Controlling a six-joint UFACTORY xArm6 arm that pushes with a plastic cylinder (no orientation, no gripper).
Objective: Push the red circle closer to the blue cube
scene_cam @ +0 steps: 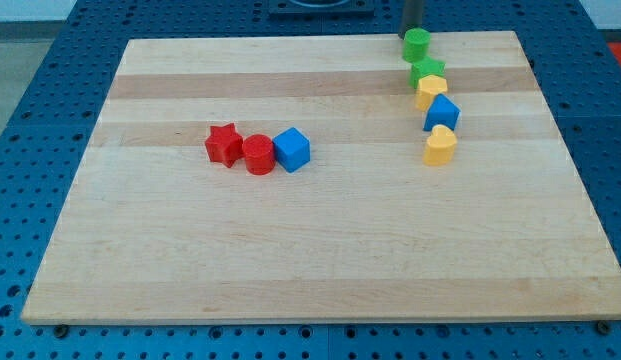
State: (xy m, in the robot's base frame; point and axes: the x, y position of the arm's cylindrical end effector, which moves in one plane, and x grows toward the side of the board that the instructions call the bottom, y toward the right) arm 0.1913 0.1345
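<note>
A: Eight blocks on your board (320, 260). There's no claw on this rig, so nothing spreads, presses together or pinches. You've got a dark rod, and its tip (413, 29) sits at the view's top, just above the green cylinder (417, 43). Can't tell if it touches.

B: Where's the task stuff?

A: Red circle (258, 155) is left of centre, touching the blue cube (291, 149) on its right. Red star (224, 144) is tight against the circle's left side. Those three make a short row.

B: Other group?

A: Column down the view's right, under the tip: green cylinder, green star (427, 70), yellow block (431, 91) (shape unclear), a second blue block (442, 113), then a yellow heart (441, 145). Each one touches or nearly touches the next.

B: Room to move?

A: You have bare wood below both groups down to the bottom edge, plus a wide gap between the row and the column. The green cylinder sits close to the top edge. The row is well in from the left edge.

B: Anything hidden?

A: Rod is cut off by the frame's top, so you only see its lower stub. Contact between column blocks is hard to judge.
</note>
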